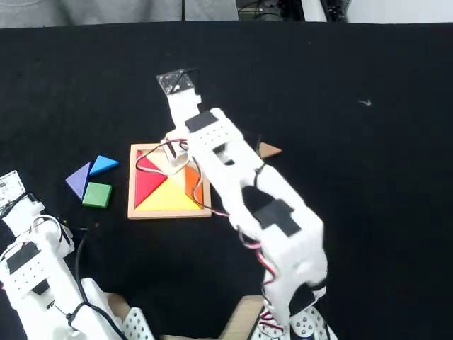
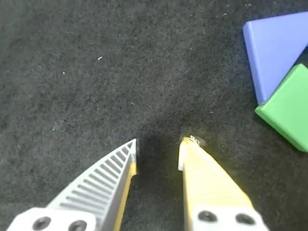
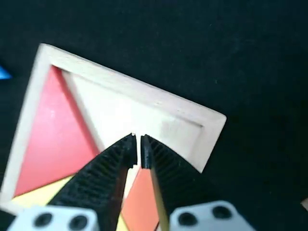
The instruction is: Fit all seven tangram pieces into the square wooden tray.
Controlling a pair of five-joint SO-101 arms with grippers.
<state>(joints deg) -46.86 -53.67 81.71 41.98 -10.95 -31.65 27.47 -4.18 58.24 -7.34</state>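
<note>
R gripper (image 3: 137,144) jaws together over tray (image 3: 159,98); best nudge orange piece (image 3: 140,204) flush w/ yellow piece (image 3: 43,195), gently. L gripper (image 2: 158,144) jaws apart.

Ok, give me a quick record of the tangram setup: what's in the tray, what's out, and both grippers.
Tray: wooden tray, partly filled
Inside: red triangle, yellow triangle, orange piece
Outside: purple triangle, blue triangle, green square, brown piece
Right gripper: shut, over the tray's bare area
Left gripper: open, beside purple triangle and green square
</note>
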